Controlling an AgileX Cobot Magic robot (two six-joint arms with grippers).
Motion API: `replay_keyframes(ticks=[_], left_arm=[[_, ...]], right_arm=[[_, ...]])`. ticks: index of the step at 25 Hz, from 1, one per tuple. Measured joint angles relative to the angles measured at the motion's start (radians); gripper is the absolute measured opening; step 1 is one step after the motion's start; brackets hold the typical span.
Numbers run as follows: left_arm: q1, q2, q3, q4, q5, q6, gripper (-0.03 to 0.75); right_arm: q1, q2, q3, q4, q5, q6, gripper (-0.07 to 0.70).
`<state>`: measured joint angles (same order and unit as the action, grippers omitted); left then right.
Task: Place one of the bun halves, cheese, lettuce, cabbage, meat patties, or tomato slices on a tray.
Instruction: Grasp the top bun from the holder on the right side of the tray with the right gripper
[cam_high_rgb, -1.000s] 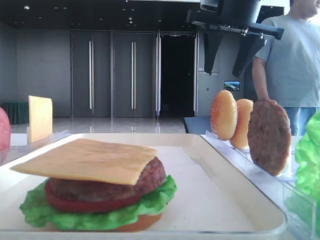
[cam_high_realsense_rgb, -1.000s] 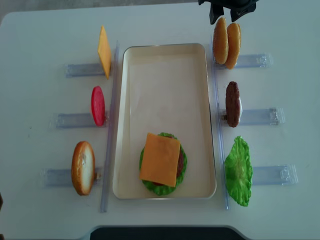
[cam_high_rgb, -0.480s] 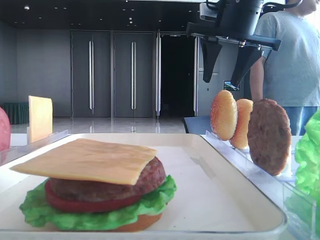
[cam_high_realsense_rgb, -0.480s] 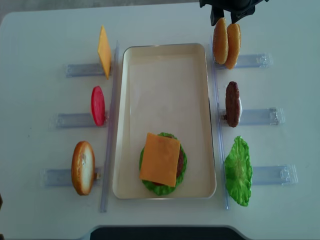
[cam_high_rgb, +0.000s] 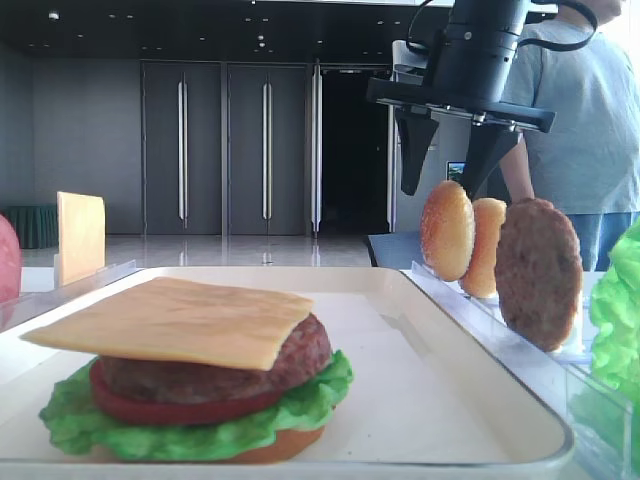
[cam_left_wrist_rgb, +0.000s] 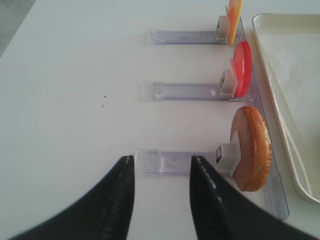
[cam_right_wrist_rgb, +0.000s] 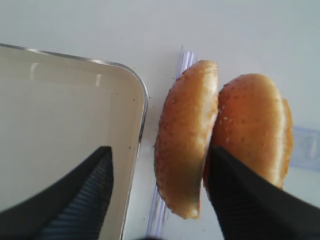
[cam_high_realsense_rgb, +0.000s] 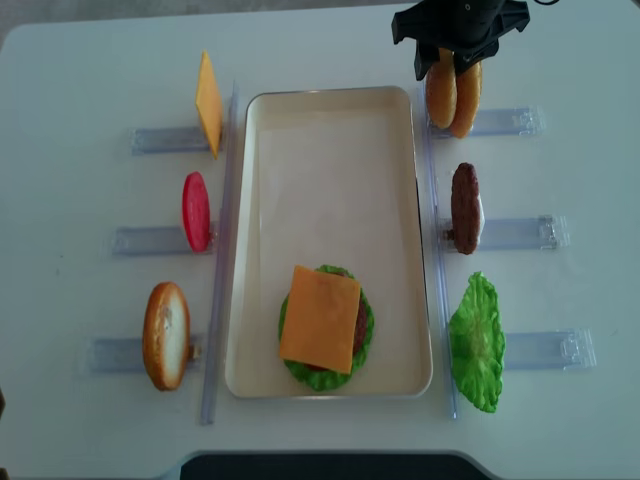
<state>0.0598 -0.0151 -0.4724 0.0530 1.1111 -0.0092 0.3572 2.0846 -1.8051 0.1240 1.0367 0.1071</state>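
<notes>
My right gripper (cam_high_realsense_rgb: 446, 62) (cam_high_rgb: 447, 165) is open and hangs just over the golden-tan bun half (cam_high_realsense_rgb: 441, 88) (cam_right_wrist_rgb: 185, 140), which stands on edge in its rack. That bun lies between the fingers in the right wrist view, untouched; one finger (cam_right_wrist_rgb: 250, 200) covers part of the more orange bun (cam_right_wrist_rgb: 252, 120) behind it. The cream tray (cam_high_realsense_rgb: 330, 150) holds a stack topped with cheese (cam_high_realsense_rgb: 322, 320). My left gripper (cam_left_wrist_rgb: 162, 160) hovers over the table with its jaws a little apart and empty, left of a bun bottom (cam_left_wrist_rgb: 251, 149).
Clear racks flank the tray, holding a cheese slice (cam_high_realsense_rgb: 208, 103), a tomato slice (cam_high_realsense_rgb: 196, 211), a meat patty (cam_high_realsense_rgb: 464, 207) and lettuce (cam_high_realsense_rgb: 476, 342). A person (cam_high_rgb: 590, 120) stands behind the table at the back right.
My right gripper has come down toward the two buns, still open. The food and the tray have not moved.
</notes>
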Motion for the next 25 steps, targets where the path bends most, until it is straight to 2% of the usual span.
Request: replay_keyframes(ticks=[25], left_arm=[[0.000, 0.000, 0.000, 0.000, 0.000, 0.000, 0.285]], right_arm=[[-0.005, 0.019, 0.000, 0.004, 0.009, -0.011, 0.405]])
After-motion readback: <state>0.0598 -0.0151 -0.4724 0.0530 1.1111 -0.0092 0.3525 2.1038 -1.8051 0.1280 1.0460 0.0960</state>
